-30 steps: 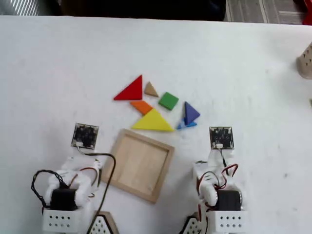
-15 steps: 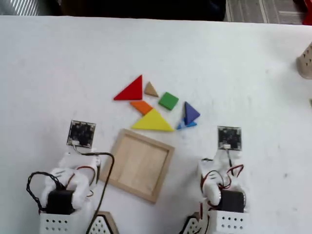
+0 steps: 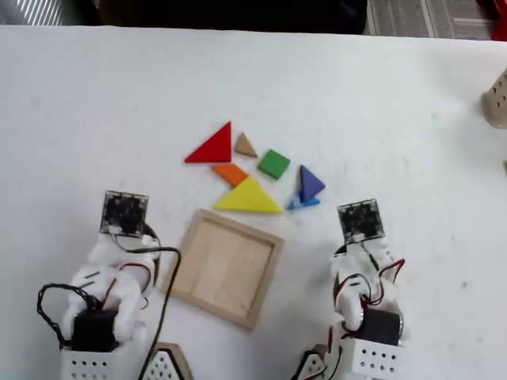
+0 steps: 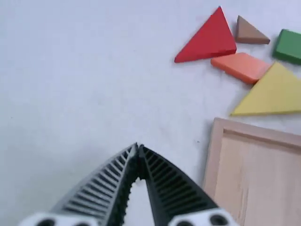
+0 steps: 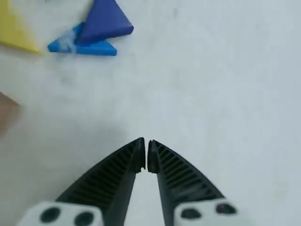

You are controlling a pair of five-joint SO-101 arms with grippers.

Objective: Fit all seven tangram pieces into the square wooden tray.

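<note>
White is the table [image 3: 380, 119], with a dark strip of room [image 3: 238, 12] along the top edge and a beige object [image 3: 497, 99] at the right edge. The wooden tray [image 3: 224, 267] lies tilted at lower centre, between the left arm [image 3: 103, 297] and the right arm [image 3: 366, 305]. All seven pieces lie just above it: red triangle [image 3: 214, 146], brown triangle [image 3: 245, 146], green square [image 3: 273, 164], orange piece [image 3: 230, 172], yellow triangle [image 3: 249, 196], and a dark blue triangle [image 3: 310, 184] overlapping a light blue triangle [image 3: 303, 203]. Since a second ago the left arm's wrist has drifted toward the upper left. The right arm's wrist swung right and came back. The tray and pieces lie as before.

Left wrist view: the left gripper [image 4: 138, 147] has its tips pressed together over bare table, near the tray's corner.

Right wrist view: the right gripper [image 5: 145, 143] is closed to a thin slit, holding nothing. The two blue triangles lie well apart from it.
</note>
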